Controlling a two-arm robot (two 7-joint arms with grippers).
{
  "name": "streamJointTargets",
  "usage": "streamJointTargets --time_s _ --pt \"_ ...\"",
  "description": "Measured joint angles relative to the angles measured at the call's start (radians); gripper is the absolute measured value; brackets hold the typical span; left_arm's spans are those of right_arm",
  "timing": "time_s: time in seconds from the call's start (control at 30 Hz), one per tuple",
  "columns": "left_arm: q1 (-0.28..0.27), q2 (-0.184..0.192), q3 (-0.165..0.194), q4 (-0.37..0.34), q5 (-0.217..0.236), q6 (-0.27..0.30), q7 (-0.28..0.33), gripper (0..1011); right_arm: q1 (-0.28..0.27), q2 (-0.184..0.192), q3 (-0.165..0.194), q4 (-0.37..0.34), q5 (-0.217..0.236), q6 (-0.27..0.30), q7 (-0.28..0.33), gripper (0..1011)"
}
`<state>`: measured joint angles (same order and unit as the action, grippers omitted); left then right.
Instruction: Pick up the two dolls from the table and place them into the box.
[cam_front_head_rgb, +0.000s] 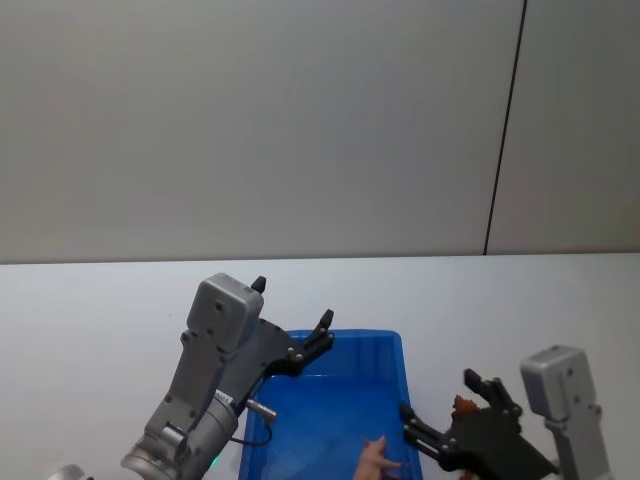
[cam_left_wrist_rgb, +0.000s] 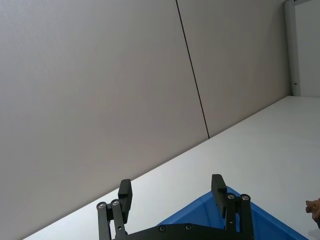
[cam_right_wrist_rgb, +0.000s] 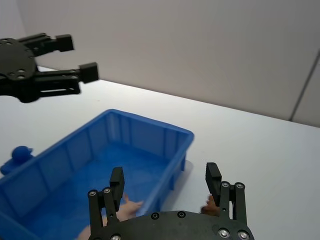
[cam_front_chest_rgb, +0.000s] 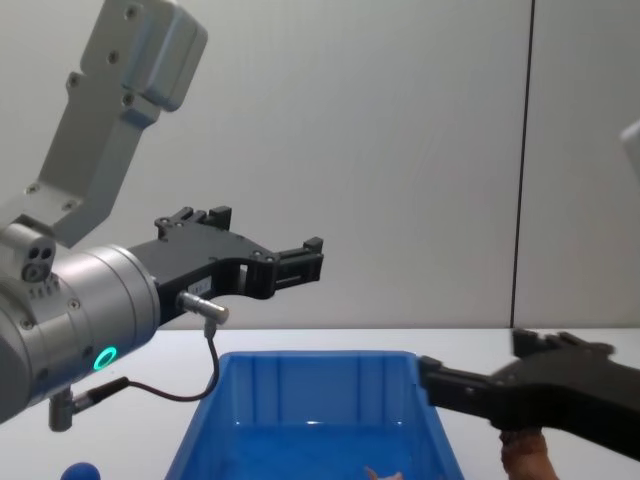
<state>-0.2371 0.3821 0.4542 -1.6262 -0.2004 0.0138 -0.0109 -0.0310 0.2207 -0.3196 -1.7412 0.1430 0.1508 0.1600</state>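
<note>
The glossy blue plastic box (cam_front_head_rgb: 395, 342) sat on the matte white counter (cam_front_head_rgb: 90, 300). The smooth pink pig (cam_front_head_rgb: 375, 460) lay inside, toward its 5 o'clock corner. The shaggy brown lion (cam_front_head_rgb: 462, 404) stood outside at the box's 3 o'clock, beside one finger of the wide-open, empty right tool (cam_front_head_rgb: 438, 395). The left tool (cam_front_head_rgb: 293, 301), also spread and empty, hung over the 11 o'clock rim.

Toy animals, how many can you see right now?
2. The pink pig lies inside the blue box, at its near end. The brown lion is outside, just right of the box, at the right end effector.
</note>
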Motion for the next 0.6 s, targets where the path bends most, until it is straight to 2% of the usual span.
streamJointTargets --time_s 0.27,0.6 --pt "0.0 0.0 0.0 0.0 0.0 0.0 0.0 1001 -0.049 0.018 0.008 -0.028 -0.001 0.0 -0.097 1001" --pt "0.0 0.0 0.0 0.0 0.0 0.0 0.0 1001 -0.082 0.022 0.015 -0.029 0.002 -0.004 -0.173 1001"
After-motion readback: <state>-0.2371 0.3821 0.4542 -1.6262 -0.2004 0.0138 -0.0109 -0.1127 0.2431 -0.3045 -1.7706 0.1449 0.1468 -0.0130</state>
